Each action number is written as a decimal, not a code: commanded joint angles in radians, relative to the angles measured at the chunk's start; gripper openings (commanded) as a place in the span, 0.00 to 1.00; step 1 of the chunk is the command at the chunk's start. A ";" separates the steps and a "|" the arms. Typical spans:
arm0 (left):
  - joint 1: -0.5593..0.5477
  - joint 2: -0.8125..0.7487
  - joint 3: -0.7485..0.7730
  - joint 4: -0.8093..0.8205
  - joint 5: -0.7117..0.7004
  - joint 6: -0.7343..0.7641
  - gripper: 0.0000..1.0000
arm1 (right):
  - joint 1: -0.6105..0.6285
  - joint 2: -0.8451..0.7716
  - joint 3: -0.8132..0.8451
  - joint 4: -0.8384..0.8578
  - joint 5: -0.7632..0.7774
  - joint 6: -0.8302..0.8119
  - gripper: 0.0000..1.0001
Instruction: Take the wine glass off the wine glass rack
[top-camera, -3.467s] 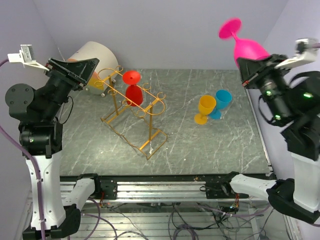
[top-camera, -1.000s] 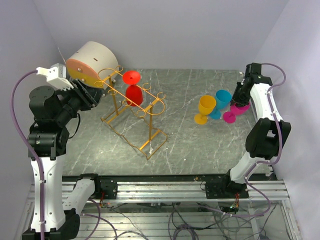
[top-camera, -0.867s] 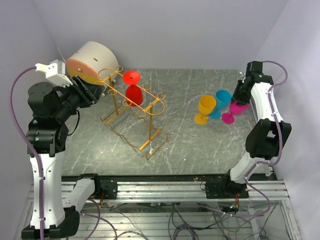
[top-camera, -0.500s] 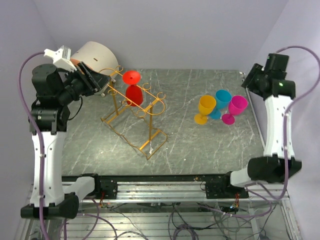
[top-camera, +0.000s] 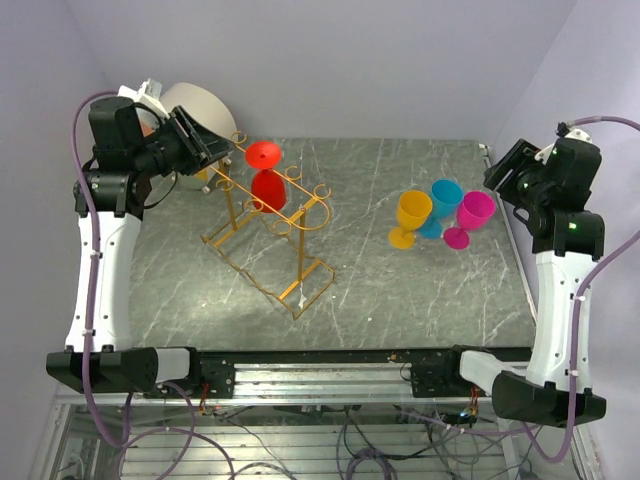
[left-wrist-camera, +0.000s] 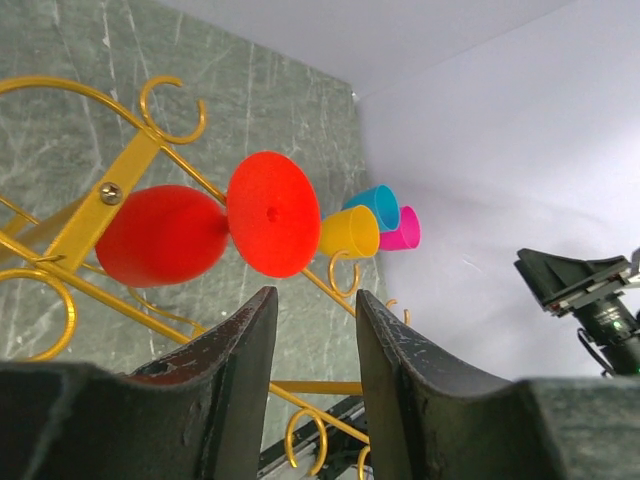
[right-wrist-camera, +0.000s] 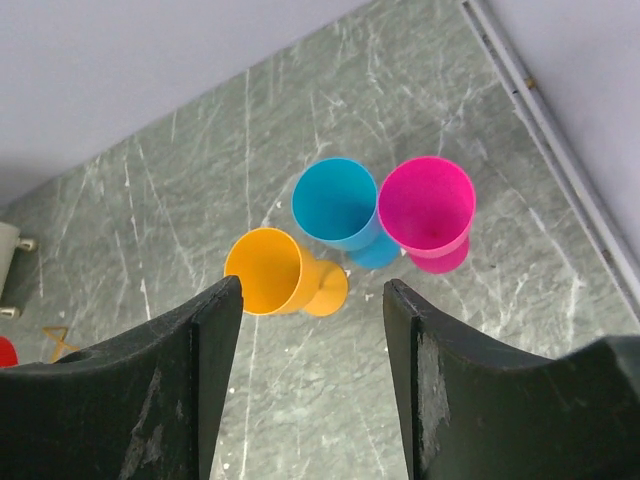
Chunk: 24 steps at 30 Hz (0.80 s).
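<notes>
A red wine glass (top-camera: 266, 182) hangs upside down on the gold wire wine glass rack (top-camera: 262, 262) at the table's left. My left gripper (top-camera: 226, 154) hovers just left of the rack's top rail, open and empty. In the left wrist view the red wine glass (left-wrist-camera: 165, 236) and its round foot sit just above and ahead of the left gripper (left-wrist-camera: 315, 302), apart from it, on the wine glass rack (left-wrist-camera: 128, 168). My right gripper (top-camera: 497, 178) is raised at the right edge, open and empty. From the right wrist view, the right gripper (right-wrist-camera: 312, 292) looks down on the standing glasses.
Three glasses stand upright at the right of the grey table (top-camera: 400, 290): yellow (top-camera: 411, 217), blue (top-camera: 444, 201) and pink (top-camera: 473, 214). A round cream-and-orange drum (top-camera: 195, 104) lies at the back left, behind my left arm. Walls close in on the sides and back.
My right gripper opened off the pink glass, left it standing beside the blue one, and rose back to the right. My left arm lowered and swung toward the rack's top.
</notes>
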 joint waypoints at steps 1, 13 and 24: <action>-0.042 0.014 0.013 -0.009 0.011 -0.045 0.47 | 0.004 -0.035 -0.005 0.056 -0.069 0.013 0.58; -0.124 0.096 0.111 -0.174 -0.161 0.048 0.45 | 0.033 -0.087 0.017 0.051 -0.075 0.004 0.56; -0.129 0.109 0.089 -0.164 -0.236 0.038 0.44 | 0.035 -0.098 0.014 0.064 -0.097 0.003 0.55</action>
